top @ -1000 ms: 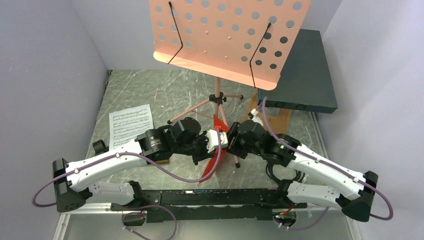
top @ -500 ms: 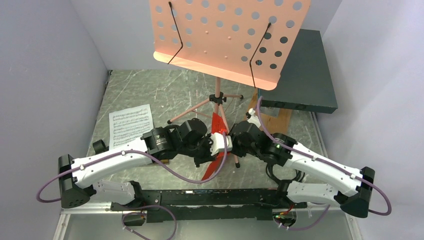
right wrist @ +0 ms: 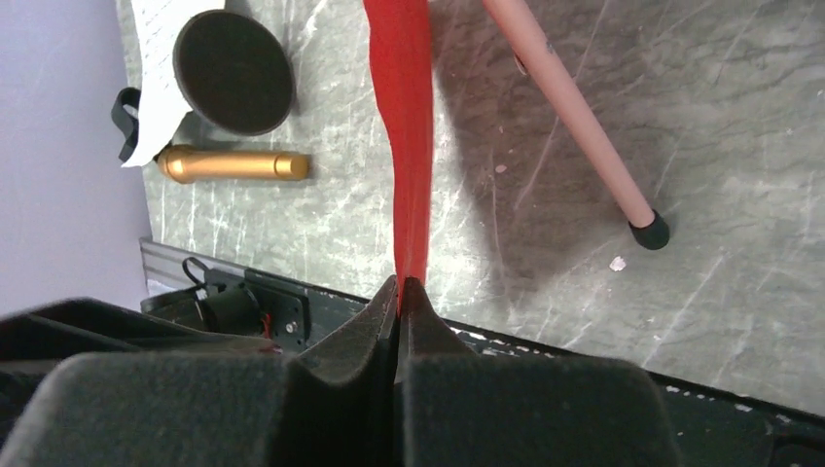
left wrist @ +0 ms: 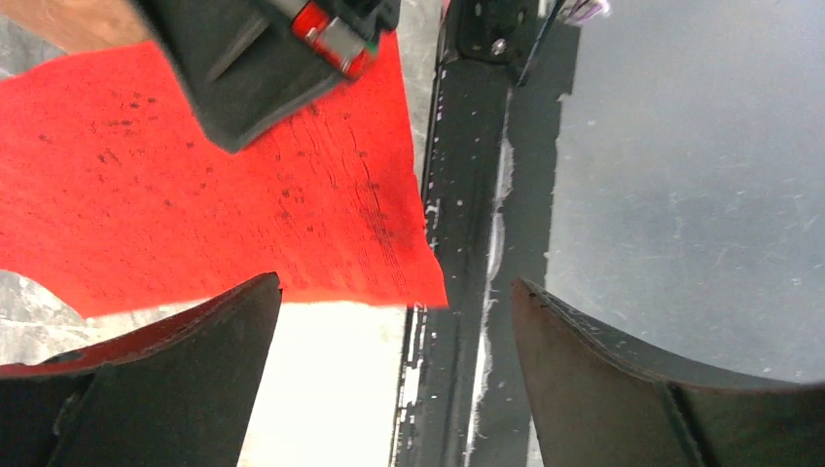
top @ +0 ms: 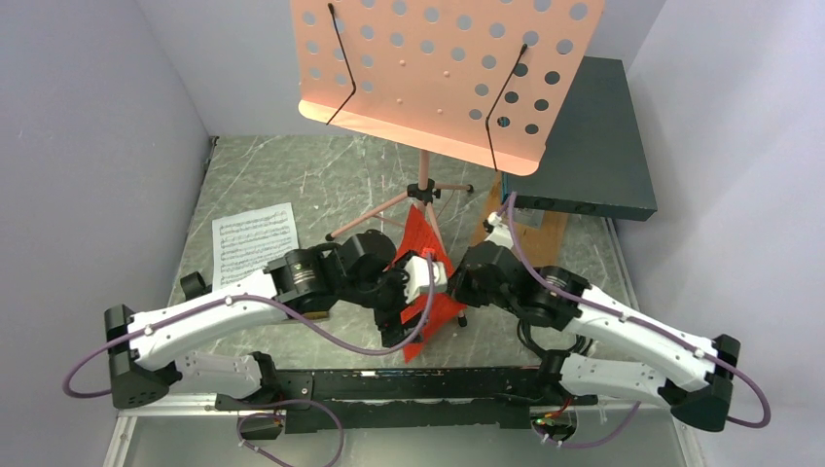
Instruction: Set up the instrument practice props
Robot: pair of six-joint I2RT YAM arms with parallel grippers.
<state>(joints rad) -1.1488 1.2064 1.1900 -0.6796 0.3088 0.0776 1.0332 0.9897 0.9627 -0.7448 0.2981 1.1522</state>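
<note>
The red music sheet (top: 425, 255) hangs low in front of the tripod (top: 423, 191) of the pink perforated music stand (top: 438, 68). My right gripper (right wrist: 400, 287) is shut on the red sheet's (right wrist: 404, 146) edge. My left gripper (left wrist: 394, 379) is open just beside the red sheet (left wrist: 195, 185), with nothing between its fingers. In the top view the left gripper (top: 397, 313) and the right gripper (top: 452, 287) face each other across the sheet. A white music sheet (top: 255, 243) lies flat at the left. The gold microphone (right wrist: 233, 165) and the black round mic stand base (right wrist: 233, 73) lie beside it.
A dark teal box (top: 584, 146) on a wooden board stands at the back right. One pink stand leg (right wrist: 574, 117) with a black foot (right wrist: 650, 232) runs just right of the red sheet. The black rail (top: 409, 384) lines the near edge, and walls close in on both sides.
My right gripper has shut on the red sheet, and my left gripper has opened and let it go. The sheet has swung to show its broad face from above.
</note>
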